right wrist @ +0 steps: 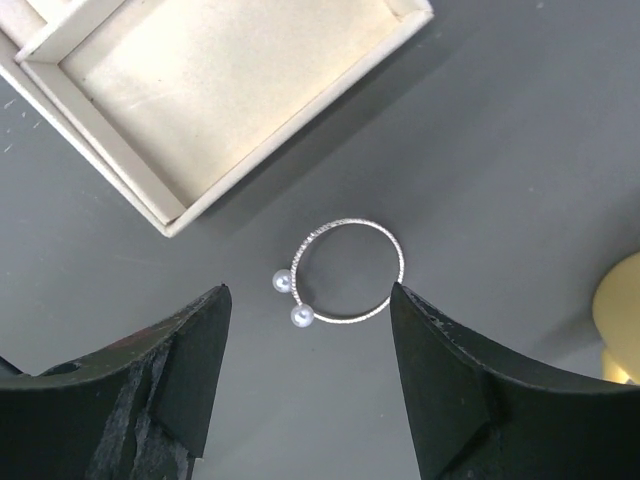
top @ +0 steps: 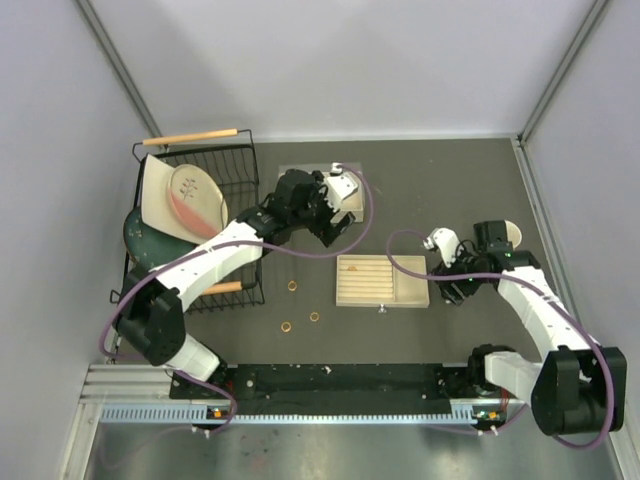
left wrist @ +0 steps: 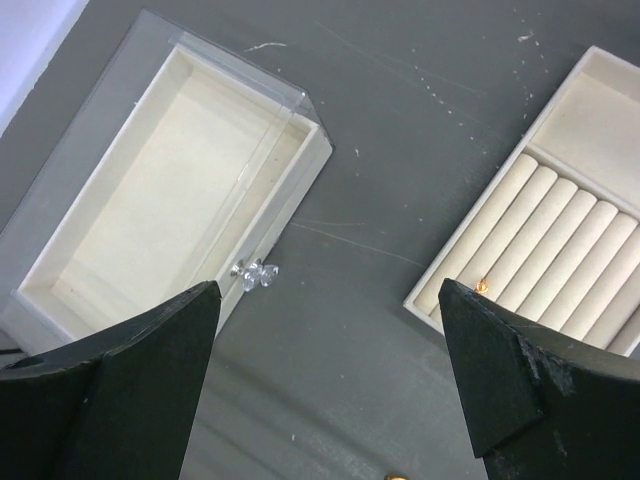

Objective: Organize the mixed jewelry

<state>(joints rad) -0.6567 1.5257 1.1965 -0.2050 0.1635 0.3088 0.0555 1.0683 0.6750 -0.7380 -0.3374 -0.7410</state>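
A thin silver bracelet hoop [right wrist: 347, 229] with two pearl ends lies on the dark table, just ahead of my open right gripper [right wrist: 308, 292] and beside the beige slotted tray [right wrist: 120, 165]. Three small gold rings [top: 292, 286] [top: 314, 316] [top: 287, 326] lie loose on the table left of the tray [top: 408, 283]. One gold ring [left wrist: 482, 286] sits in a slot of the tray [left wrist: 440, 270]. Another ring's edge [left wrist: 395, 477] shows at the bottom of the left wrist view. My left gripper [left wrist: 330, 300] is open and empty above bare table between the tray and a small open box [left wrist: 170, 190].
The small box has a clear lid and a crystal knob [left wrist: 255, 272]. A yellow cup [top: 510, 235] stands right of my right gripper [top: 452, 290]. A black dish rack [top: 245, 205] with plates stands at the left, with wooden handles on its ends.
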